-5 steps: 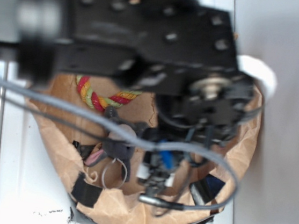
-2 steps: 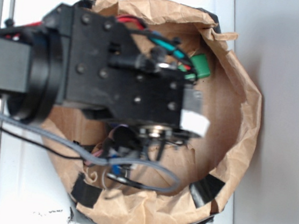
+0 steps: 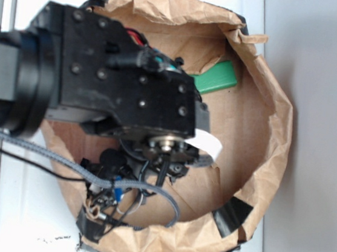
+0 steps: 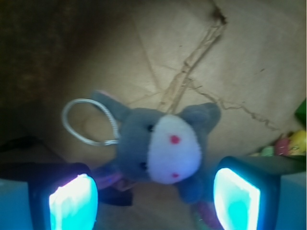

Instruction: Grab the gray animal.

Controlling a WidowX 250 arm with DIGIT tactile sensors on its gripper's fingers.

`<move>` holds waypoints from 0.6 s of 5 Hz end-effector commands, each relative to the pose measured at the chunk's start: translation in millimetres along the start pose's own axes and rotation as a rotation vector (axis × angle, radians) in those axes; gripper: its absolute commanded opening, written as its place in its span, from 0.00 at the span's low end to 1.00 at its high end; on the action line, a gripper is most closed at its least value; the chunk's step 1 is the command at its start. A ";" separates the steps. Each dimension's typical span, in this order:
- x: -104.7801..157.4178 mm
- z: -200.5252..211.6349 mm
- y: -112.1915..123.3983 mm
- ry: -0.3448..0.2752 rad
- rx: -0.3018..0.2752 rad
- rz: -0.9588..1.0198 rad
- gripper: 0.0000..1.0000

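Note:
The gray animal [image 4: 163,148] is a small plush with a cream face and red dots, lying on the brown paper floor in the wrist view. A thin gray ring [image 4: 88,120] hangs off its left side. My gripper [image 4: 154,201] is open. Its glowing fingertips [image 4: 72,201] stand to either side of the toy's lower part, not touching it. From the exterior view, the black arm [image 3: 118,90] reaches into the bag and hides the toy.
The crumpled brown paper bag [image 3: 269,149] rings the work area, its walls close on all sides. A green block [image 3: 218,77] lies at the back of the bag. A bit of the red-yellow-green rope [image 4: 292,143] shows at the wrist view's right edge.
The arm has swung left and lower into the bag's near-left part. It now covers the rope ring and the toy in the exterior view, and the green block shows more.

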State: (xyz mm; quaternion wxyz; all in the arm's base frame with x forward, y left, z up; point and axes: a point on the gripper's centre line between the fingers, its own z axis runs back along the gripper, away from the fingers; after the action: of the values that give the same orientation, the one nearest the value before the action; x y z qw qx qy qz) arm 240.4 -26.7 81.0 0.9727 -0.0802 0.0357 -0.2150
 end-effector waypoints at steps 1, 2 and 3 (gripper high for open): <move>6.0 -1.8 -6.7 -0.046 0.025 -0.011 1.00; 8.1 -26.3 -9.0 -0.059 0.097 0.010 1.00; 7.8 -41.7 -8.8 -0.097 0.157 -0.006 1.00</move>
State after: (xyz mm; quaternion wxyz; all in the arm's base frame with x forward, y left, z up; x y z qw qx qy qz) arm 240.6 -36.1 35.9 0.9803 -0.0148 -0.0243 -0.1954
